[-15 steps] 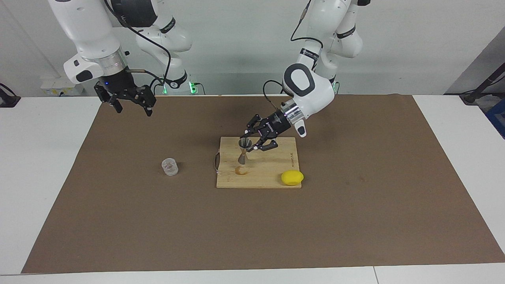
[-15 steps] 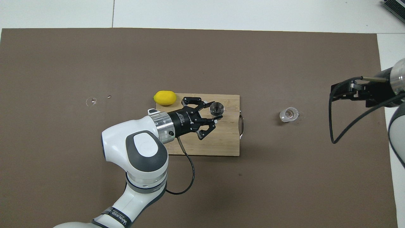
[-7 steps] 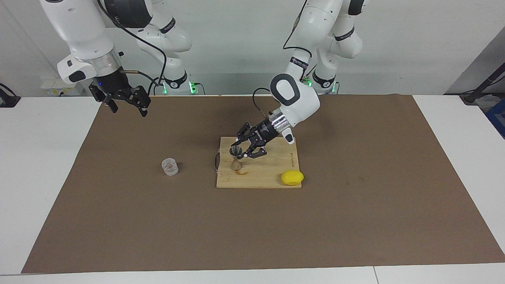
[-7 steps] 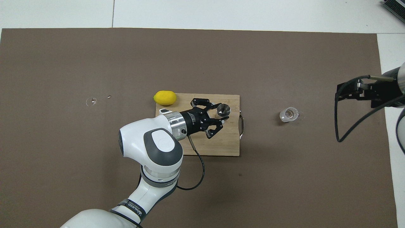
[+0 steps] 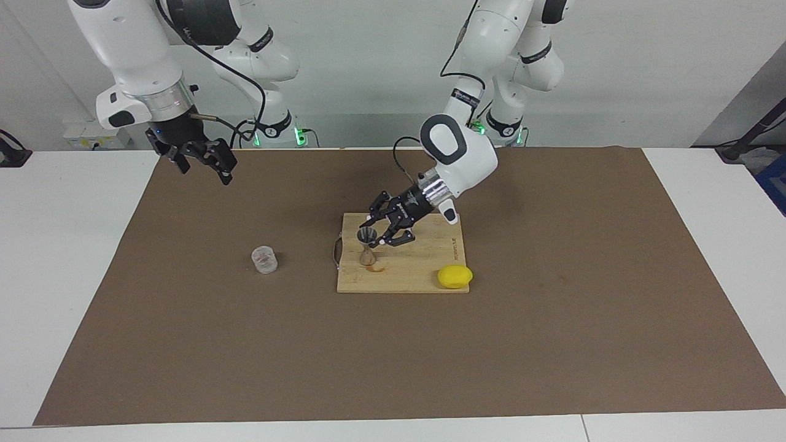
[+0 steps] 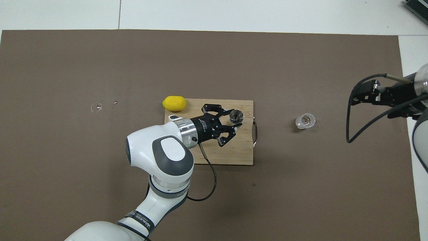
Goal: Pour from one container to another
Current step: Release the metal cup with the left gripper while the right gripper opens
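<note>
left gripper (image 5: 373, 238) clamps jigger (image 5: 367, 247) – board's (image 5: 424, 270) edge; tumbler (image 5: 264, 259) apart

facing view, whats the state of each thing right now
jigger: upright on the cutting board, gripped at its upper cone
left hand: shut on the jigger
right hand: open, empty, raised over the mat's edge
glass tumbler: upright on the mat, untouched
lemon: resting at the board's corner
</note>
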